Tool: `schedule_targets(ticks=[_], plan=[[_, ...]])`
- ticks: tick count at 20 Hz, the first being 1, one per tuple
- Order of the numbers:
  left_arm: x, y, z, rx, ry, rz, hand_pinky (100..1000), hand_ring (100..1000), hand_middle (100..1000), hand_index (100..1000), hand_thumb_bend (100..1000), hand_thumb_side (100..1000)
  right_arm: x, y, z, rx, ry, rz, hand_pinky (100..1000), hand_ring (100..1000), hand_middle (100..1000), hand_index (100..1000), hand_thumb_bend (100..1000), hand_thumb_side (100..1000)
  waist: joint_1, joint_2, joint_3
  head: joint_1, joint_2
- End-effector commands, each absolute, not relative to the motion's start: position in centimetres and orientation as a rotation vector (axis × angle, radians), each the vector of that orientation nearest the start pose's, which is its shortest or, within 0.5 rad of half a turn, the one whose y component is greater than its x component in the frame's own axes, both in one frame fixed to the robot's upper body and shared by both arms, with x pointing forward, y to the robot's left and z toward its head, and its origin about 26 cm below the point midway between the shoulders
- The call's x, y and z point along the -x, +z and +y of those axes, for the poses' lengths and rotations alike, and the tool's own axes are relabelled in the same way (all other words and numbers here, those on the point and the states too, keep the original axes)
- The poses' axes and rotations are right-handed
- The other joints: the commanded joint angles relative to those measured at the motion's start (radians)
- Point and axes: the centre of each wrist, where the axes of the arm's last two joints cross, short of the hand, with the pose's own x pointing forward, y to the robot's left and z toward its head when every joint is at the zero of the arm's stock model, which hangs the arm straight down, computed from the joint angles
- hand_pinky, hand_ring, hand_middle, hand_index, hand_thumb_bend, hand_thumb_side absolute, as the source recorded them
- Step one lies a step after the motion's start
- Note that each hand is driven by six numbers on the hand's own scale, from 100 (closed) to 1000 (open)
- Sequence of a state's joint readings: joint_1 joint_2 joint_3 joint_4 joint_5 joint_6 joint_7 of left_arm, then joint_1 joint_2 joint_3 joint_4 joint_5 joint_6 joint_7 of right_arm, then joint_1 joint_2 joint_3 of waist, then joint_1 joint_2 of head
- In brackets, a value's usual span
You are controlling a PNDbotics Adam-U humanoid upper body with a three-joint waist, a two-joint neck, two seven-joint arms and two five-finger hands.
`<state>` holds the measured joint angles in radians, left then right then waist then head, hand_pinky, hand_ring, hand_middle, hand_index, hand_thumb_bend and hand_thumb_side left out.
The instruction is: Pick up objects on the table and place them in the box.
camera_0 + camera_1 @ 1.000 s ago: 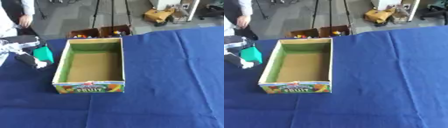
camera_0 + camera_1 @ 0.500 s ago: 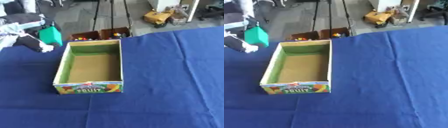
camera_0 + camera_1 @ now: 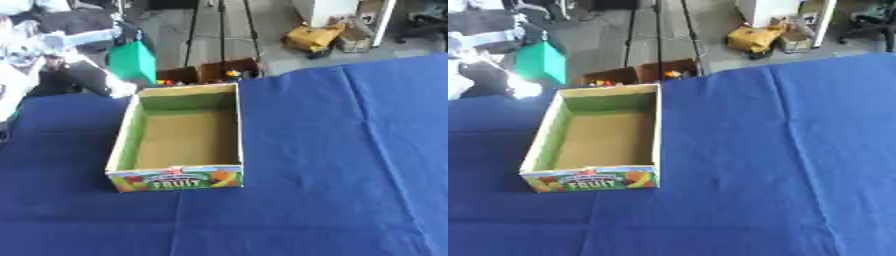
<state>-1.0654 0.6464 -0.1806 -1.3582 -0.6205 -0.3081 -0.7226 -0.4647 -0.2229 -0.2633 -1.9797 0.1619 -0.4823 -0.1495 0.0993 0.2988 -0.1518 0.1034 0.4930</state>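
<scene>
Green object [image 3: 133, 61] held aloft beside open cardboard box [image 3: 179, 137].

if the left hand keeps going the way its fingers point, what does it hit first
Probably the box: the left hand, holding a green object, points down-right toward the near-left corner of its far wall. Depth is unclear.
</scene>
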Motion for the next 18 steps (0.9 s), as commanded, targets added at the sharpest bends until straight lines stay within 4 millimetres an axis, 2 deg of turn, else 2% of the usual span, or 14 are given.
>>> schedule_targets(ticks=[1,4,8,13,18], plan=[[-42.3,36.7,25.4,1.241,2.575,2.23,105,355,504,713,100,327,-30.7,25.4,-29.2,-0.534,-0.069,3.246,732,759,531,731,100,695,-0.003,-0.025,-0.002,0.005,-0.003],[-43.7,35.3,24.8,1.229,2.649,2.209,105,354,505,713,100,329,-30.7,25.4,-29.1,-0.523,-0.067,3.248,733,759,531,731,100,693,-0.003,-0.023,-0.008,0.007,-0.009],[-44.4,34.6,24.8,1.237,2.664,2.192,105,354,505,713,100,329,-30.7,25.4,-29.1,-0.519,-0.067,3.248,733,759,531,731,100,693,-0.003,-0.022,-0.01,0.007,-0.01],[-46.2,31.4,24.1,1.215,2.869,2.102,137,373,520,717,100,355,-30.7,25.6,-29.0,-0.504,-0.066,3.247,734,761,529,731,100,683,-0.001,-0.01,-0.021,0.014,-0.021],[-47.6,29.1,24.2,1.222,2.965,2.026,164,391,563,754,100,381,-30.7,25.6,-28.9,-0.498,-0.062,3.246,735,761,528,731,100,681,-0.001,-0.005,-0.027,0.015,-0.024]])
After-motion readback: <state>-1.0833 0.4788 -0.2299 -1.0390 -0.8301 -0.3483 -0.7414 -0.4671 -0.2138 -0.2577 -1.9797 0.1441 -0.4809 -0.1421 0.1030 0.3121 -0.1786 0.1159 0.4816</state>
